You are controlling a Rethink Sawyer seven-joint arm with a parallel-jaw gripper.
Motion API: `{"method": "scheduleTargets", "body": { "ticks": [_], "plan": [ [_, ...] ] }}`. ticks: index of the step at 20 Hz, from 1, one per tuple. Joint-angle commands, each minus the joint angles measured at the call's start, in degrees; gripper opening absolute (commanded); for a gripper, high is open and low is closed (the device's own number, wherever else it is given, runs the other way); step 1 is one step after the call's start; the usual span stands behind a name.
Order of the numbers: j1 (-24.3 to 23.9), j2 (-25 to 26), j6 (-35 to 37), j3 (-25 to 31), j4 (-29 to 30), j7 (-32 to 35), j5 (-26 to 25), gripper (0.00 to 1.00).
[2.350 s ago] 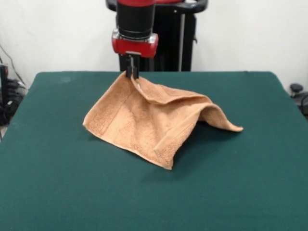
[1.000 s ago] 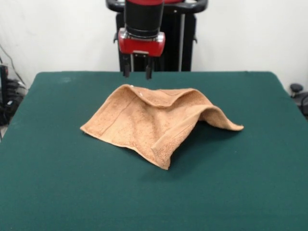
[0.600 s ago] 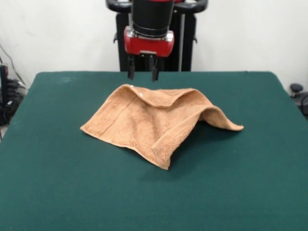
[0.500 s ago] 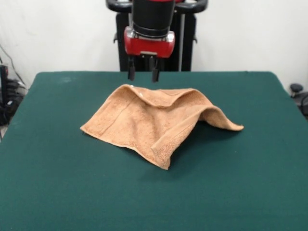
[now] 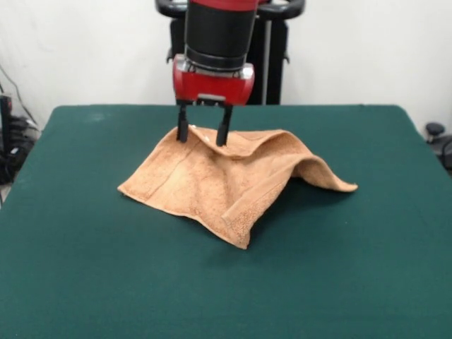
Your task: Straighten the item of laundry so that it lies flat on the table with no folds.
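Observation:
The orange-tan towel (image 5: 226,176) lies crumpled in the middle of the dark green table (image 5: 85,268). A raised fold runs across its far part and one corner points right. A folded edge points toward the camera. My gripper (image 5: 203,135) is open, its two black fingers (image 5: 183,131) spread and hanging just over the towel's far left corner. I cannot tell whether the tips touch the cloth. A small white label shows between the fingers.
The robot's black pedestal (image 5: 244,63) stands behind the table's far edge. Cables and dark gear (image 5: 10,141) sit off the table's left side, and a black object (image 5: 436,134) off its right side.
The gripper let go of the towel's far corner, which dropped to the table. It rose, shifted right while open, and has now come down toward the camera over that corner.

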Motion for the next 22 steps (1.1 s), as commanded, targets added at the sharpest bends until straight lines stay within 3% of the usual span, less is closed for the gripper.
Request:
{"method": "scheduleTargets", "body": {
  "ticks": [1,12,22],
  "plan": [
    [1.63,8.19,3.04,5.83,-5.43,7.90,2.78,1.00],
    [2.70,11.73,-3.09,5.30,-4.46,10.32,2.07,1.00],
    [5.75,11.33,-5.63,3.59,-1.05,13.45,2.85,1.00]
  ]
}}
